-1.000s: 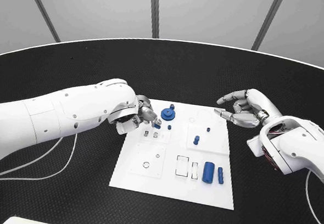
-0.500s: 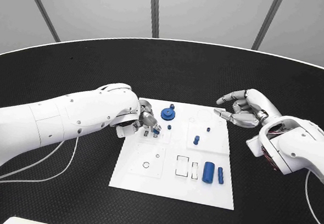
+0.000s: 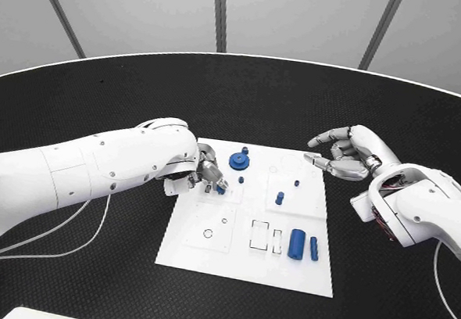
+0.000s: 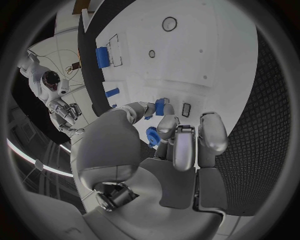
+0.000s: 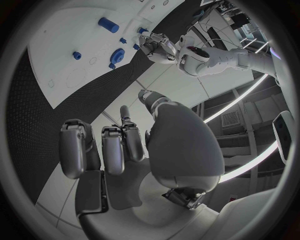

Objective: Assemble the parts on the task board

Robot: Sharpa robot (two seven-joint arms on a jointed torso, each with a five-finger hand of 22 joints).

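- Since a second ago your left arm has slid inward, so the left hand [image 3: 208,176] now hangs over the far-left part of the task board [image 3: 242,267], a touch nearer the sockets; the board's loose pieces lie where they lay.
- Your left hand pinches a small blue part [image 4: 160,106] between thumb and fingertips, low over the board and just beside the small rectangular slot [image 4: 185,109]. Whether the part already touches the board, you cannot tell.
- My reading: you are seating this part. Keep it upright, line it up with the slot before you press, and push straight down, not sideways, or it may jam or tip.
- Next along, the round blue knob [image 3: 238,160] stands near the board's far edge, close to your fingers; don't brush it as you let go.
- Mid-board, two small blue pegs [image 3: 279,199] stand apart from the left hand; toward the near right lie a blue block [image 3: 296,245] and a blue rod [image 3: 312,249], side by side.
- Your right hand [image 3: 343,156] hovers off the board's far right corner over the black bench [image 3: 102,96], fingers curled in loosely and holding nothing. Leave it parked there, out of the left hand's way.
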